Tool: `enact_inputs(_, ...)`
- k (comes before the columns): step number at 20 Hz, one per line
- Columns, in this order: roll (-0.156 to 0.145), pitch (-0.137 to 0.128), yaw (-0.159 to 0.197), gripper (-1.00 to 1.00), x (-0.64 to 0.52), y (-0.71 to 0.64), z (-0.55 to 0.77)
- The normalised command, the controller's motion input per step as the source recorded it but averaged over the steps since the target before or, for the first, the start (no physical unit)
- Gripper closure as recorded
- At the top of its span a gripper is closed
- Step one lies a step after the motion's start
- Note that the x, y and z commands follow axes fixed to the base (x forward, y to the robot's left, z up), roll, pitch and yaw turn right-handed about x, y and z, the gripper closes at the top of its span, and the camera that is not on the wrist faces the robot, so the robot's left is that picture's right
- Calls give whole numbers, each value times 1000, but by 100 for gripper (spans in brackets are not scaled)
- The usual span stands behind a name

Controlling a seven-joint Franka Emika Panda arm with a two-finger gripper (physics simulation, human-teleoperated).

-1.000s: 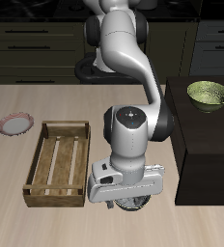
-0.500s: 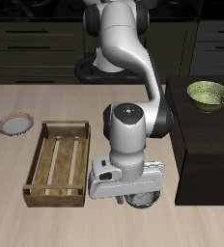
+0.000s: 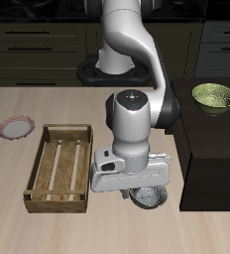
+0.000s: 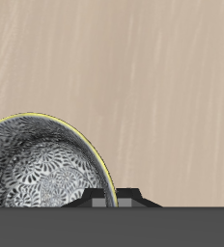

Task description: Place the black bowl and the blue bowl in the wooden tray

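While low, pincer over black bowl.

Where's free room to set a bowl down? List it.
The wooden tray is empty throughout. Bare table lies between it and the pink plate. Crowded: beside the tray, where the gripper hangs over the black bowl.

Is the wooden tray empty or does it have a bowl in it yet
Empty. The exterior view shows only bare slats inside the wooden tray; the black bowl is under the gripper, outside it.
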Motion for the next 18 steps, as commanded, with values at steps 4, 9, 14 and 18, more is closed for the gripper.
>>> enact_inputs(4, -8, -60, -13, 100, -150, -90, 414)
enact_inputs(9, 0, -56, 3, 100, -189, -73, 408)
enact_inputs(14, -6, -62, -3, 100, -226, -128, 486)
enact_inputs(18, 4, -34, -11, 100, -88, -152, 303)
